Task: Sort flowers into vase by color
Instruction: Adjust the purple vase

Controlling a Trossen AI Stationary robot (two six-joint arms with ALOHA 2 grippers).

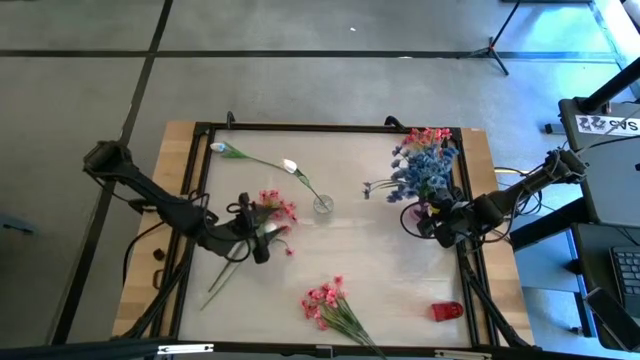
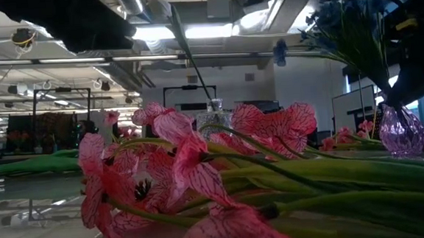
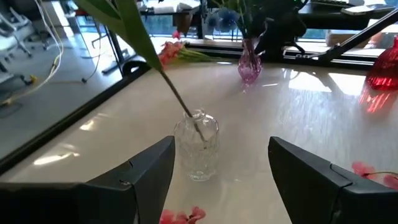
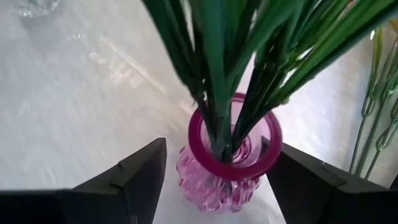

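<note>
My left gripper (image 1: pixel 258 238) (image 3: pixel 222 144) is open, well above a pink sprig (image 1: pixel 276 209) that lies flat on the table, its petals (image 3: pixel 180 216) showing below the fingers. Just ahead stands a clear glass vase (image 3: pixel 196 147) (image 1: pixel 323 205) with white-bud stems (image 1: pixel 290 166) leaning out toward the far left. My right gripper (image 1: pixel 442 224) (image 4: pixel 222 144) is open, one finger on each side of the purple vase (image 4: pixel 231 163) (image 1: pixel 419 213), which holds blue flowers (image 1: pixel 425 171). A further pink bunch (image 1: pixel 326 301) (image 2: pixel 186 179) lies near the near edge. My right gripper has its fingers (image 4: pixel 144 175) level on either side of the purple vase's body, just below its rim (image 4: pixel 202 149). Whether they touch the glass, I cannot tell. The vase stands upright on the table.
More pink flowers (image 1: pixel 431 135) lie at the far right corner behind the blue ones. A small red vase (image 1: pixel 447 311) stands near the right near corner. A black frame (image 1: pixel 300 127) rims the white table top. There is bare table between the clear and purple vases.
</note>
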